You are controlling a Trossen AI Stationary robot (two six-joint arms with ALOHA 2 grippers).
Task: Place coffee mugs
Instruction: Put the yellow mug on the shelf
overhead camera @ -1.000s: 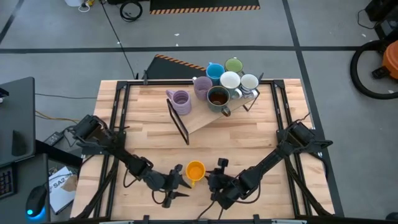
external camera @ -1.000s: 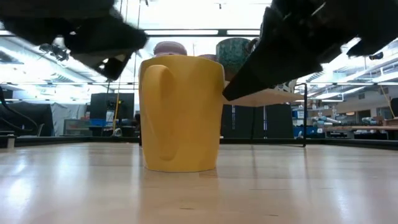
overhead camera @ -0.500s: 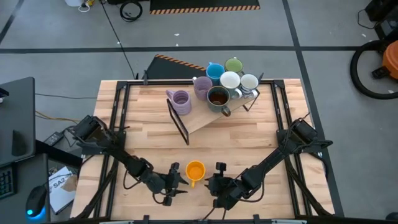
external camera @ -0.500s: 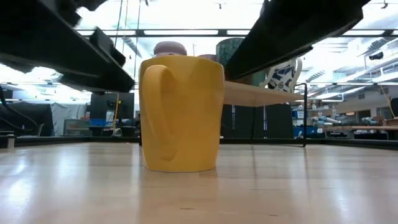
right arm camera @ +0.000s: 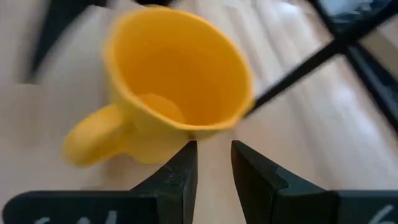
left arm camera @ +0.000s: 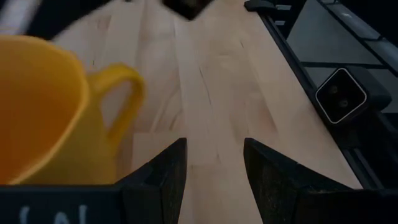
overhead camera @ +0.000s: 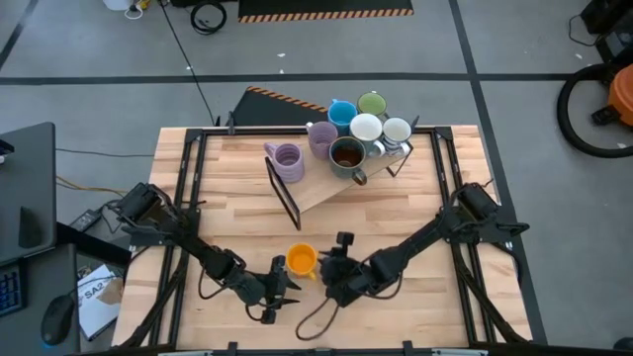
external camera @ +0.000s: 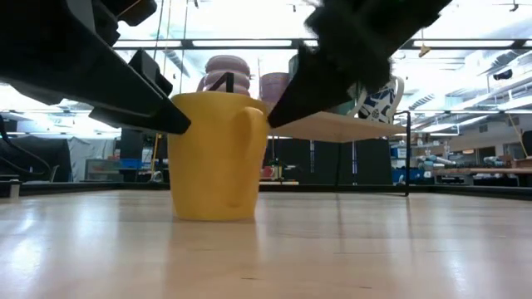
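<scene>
An orange mug stands upright on its base near the table's front edge, between my two grippers. My left gripper is open on the mug's left; the mug and its handle lie beside its fingers, not between them. My right gripper comes from the right with a narrow gap between its fingers and nothing in that gap. Its tips are at the mug's wall. Several other mugs stand on a slanted wooden board at the far side. My right gripper meets the orange mug's side wall just under the rim with its fingertips. It comes slanting down from the table's right near side. The mug stays upright on the table. My left gripper: whether its finger touches the mug's left side I cannot tell.
The board on its black frame carries lavender, blue, green and white mugs. Black rails run along both table sides. A small black camera box sits at the near edge.
My right gripper has gone toward the table's left and far side, up against the orange mug. The mug has slid a little left and away from the near edge. It has turned about, so that in the low view its handle is now on the right instead of the left.
</scene>
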